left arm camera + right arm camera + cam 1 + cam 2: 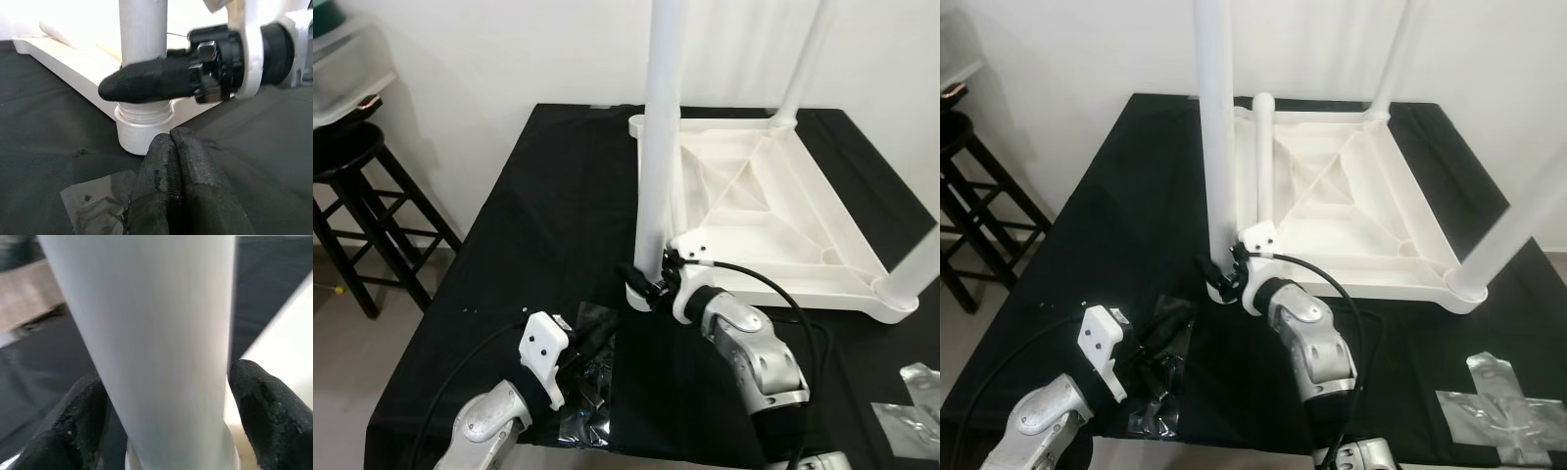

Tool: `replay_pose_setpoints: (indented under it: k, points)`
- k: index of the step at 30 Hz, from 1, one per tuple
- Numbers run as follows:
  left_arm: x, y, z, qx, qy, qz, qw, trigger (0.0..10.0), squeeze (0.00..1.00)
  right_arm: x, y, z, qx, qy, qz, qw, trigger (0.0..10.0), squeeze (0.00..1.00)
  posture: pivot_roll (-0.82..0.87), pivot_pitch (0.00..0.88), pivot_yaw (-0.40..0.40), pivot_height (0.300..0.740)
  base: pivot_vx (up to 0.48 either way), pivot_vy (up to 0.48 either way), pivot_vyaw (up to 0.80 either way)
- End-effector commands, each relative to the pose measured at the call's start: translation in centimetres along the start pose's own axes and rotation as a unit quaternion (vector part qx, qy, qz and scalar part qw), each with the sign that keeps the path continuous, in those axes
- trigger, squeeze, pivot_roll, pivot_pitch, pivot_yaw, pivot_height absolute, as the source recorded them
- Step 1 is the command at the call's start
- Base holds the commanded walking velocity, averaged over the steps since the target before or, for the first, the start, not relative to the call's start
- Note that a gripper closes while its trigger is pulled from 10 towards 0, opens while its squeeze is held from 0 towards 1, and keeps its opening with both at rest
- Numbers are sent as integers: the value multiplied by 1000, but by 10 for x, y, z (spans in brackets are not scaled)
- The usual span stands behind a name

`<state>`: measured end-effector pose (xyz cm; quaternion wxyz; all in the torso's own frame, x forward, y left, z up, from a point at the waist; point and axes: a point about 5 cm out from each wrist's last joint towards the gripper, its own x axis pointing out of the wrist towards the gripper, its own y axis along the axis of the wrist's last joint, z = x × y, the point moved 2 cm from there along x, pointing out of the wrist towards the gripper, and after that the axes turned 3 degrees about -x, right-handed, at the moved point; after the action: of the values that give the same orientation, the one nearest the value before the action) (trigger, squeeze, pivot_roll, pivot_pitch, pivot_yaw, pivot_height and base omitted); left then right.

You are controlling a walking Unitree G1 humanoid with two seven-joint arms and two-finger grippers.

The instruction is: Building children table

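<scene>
A white plastic children's table (pixel 754 196) lies upside down on a black-clothed table (pixel 538 215). Three white legs stand up from its corners. A loose leg (pixel 1263 157) lies inside the upturned top. My right gripper (pixel 641 284) is at the base of the near-left leg (pixel 661 147), low by the screw socket (pixel 144 129). One black finger (pixel 80 426) stands on each side of the leg, with the gripper still open around it. My left gripper (pixel 170 139) hovers just in front of that socket, its two fingers pressed together, over a crinkled plastic bag (pixel 587 392).
A black wooden stool (pixel 352 166) stands off the table's left side, with a clear plastic box (pixel 342 69) above it. Silver foil bags (pixel 1498 401) lie near the front right edge. A white wall rises behind the table.
</scene>
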<state>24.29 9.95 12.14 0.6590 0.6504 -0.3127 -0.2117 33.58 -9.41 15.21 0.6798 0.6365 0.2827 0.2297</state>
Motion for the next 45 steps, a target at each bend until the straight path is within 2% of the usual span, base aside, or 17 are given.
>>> replay_pose_setpoints:
  k: [1,2,9,14,18,19,21,22,30,32,36,38,39,40,41,42,45]
  points:
    - [-1,-4,1,-3,-2,-6,1000,10000,0,2,13,-1,-12,42,23,999,10000,416,-9,110,-2,740,0,0,0]
    - [0,-4,1,-3,-3,-6,1000,10000,0,1,22,2,-28,75,34,996,10000,0,-3,110,-5,740,0,0,0]
    - [0,-4,2,-2,-1,-7,1000,10000,0,-2,43,7,-90,189,39,977,10000,0,16,109,-8,740,0,0,0]
    - [-2,-5,2,-2,-1,-9,1000,10000,0,-4,47,6,-96,265,24,959,10000,0,26,109,-3,740,0,0,0]
    - [-3,-5,1,-2,-2,-11,1000,10000,0,-4,50,10,-84,290,19,953,10000,0,29,110,1,740,0,0,0]
    - [-3,-5,1,-2,-3,-11,1000,10000,0,-4,50,11,-75,296,20,952,4510,0,29,110,1,740,0,0,0]
    - [-3,-5,1,-3,-3,-11,1000,10000,0,-4,50,13,-65,302,20,951,4314,0,29,110,1,740,0,0,0]
    - [-3,-5,1,-3,-3,-12,1000,10000,0,-4,50,16,-61,303,20,951,0,0,33,113,3,740,0,0,0]
    - [-4,-4,2,-3,-4,-12,1000,10000,0,-10,42,23,-53,297,22,953,0,0,34,120,4,740,0,0,0]
    - [-5,-4,2,-3,-4,-12,1000,10000,0,-17,36,28,-53,261,27,963,0,0,30,123,4,740,0,0,0]
    - [-5,-4,2,-3,-4,-12,1000,10000,0,-17,35,29,-53,259,27,964,0,0,30,123,4,740,0,0,0]
    - [-5,-3,1,-3,-4,-12,1000,10000,0,-18,19,28,-34,172,17,984,0,0,20,125,-2,740,0,0,0]
    - [-5,-3,1,-3,-4,-12,1000,10000,0,-18,19,28,-34,172,17,984,0,0,20,125,-2,740,0,0,0]
    - [-6,-3,0,-3,-4,-11,1000,10000,0,-10,3,29,-13,49,5,999,0,0,11,127,1,740,0,0,0]
    - [-6,-3,-1,-3,-3,-11,1000,10000,0,-9,-20,23,73,-85,-3,994,0,0,5,132,9,740,0,0,0]
    - [-6,-3,-1,-3,-3,-10,1000,10000,0,-10,-26,10,48,-129,-20,990,0,0,8,129,5,740,0,0,0]
    - [-6,-3,-2,-3,-3,-11,1000,10000,0,-11,-20,2,41,-138,-3,990,0,0,4,128,9,740,0,0,0]
